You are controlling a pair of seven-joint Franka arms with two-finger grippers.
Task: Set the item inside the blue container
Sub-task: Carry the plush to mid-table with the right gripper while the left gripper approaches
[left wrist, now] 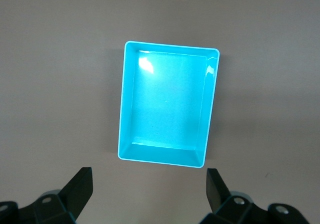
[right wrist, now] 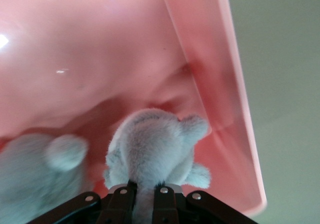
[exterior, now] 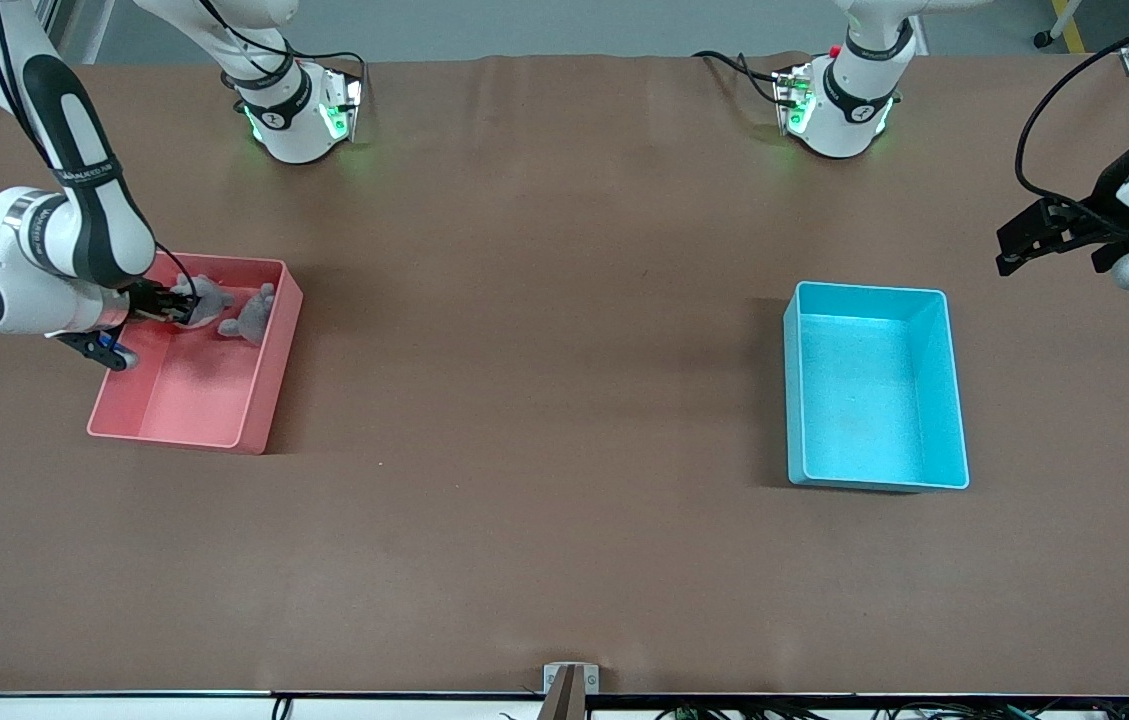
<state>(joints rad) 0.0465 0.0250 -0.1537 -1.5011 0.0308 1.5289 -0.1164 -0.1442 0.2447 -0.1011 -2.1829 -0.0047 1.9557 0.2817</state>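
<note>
A grey plush toy point(exterior: 209, 295) lies in the pink bin point(exterior: 192, 398) at the right arm's end of the table. My right gripper point(exterior: 182, 305) reaches down into that bin and is shut on this toy. In the right wrist view the toy point(right wrist: 152, 151) bulges out past the gripper point(right wrist: 145, 190), against the pink bin's wall point(right wrist: 200, 58). The blue container point(exterior: 869, 395) stands empty toward the left arm's end. My left gripper point(exterior: 1012, 252) waits in the air beside it, open and holding nothing. The left wrist view shows the container point(left wrist: 165, 103) ahead of the spread left gripper point(left wrist: 150, 179).
A second grey plush toy point(exterior: 251, 316) lies in the pink bin beside the held one, and shows blurred in the right wrist view point(right wrist: 35, 169). The brown table point(exterior: 544, 400) stretches bare between the two bins. Both arm bases stand along the table edge farthest from the front camera.
</note>
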